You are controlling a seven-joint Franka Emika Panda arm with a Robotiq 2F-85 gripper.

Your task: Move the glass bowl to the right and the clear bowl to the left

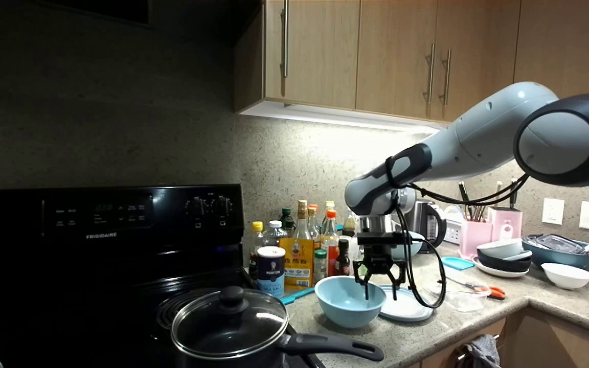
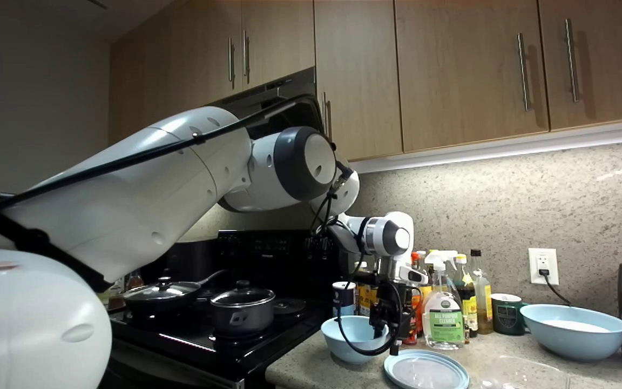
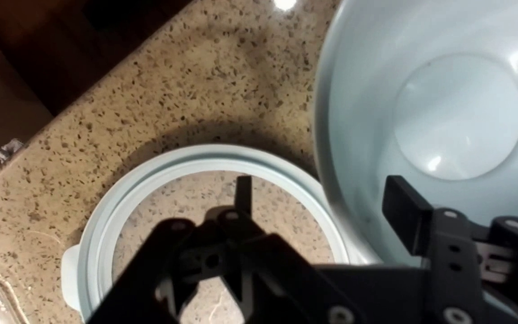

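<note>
The premises are a kitchen. A black stove (image 1: 131, 245) carries a lidded saucepan (image 1: 230, 327); wall cabinets (image 1: 397, 56) hang above a speckled counter (image 1: 397, 336) bearing bottles (image 1: 331, 237).

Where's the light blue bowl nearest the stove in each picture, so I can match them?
In an exterior view, the light blue bowl is low, just right of centre.
In an exterior view, the light blue bowl is low, just right of centre, partly hidden.
In the wrist view, the light blue bowl fills the upper right, cut off.
Shared landmark: the pale-blue-rimmed lid, beside it in all three.
</note>
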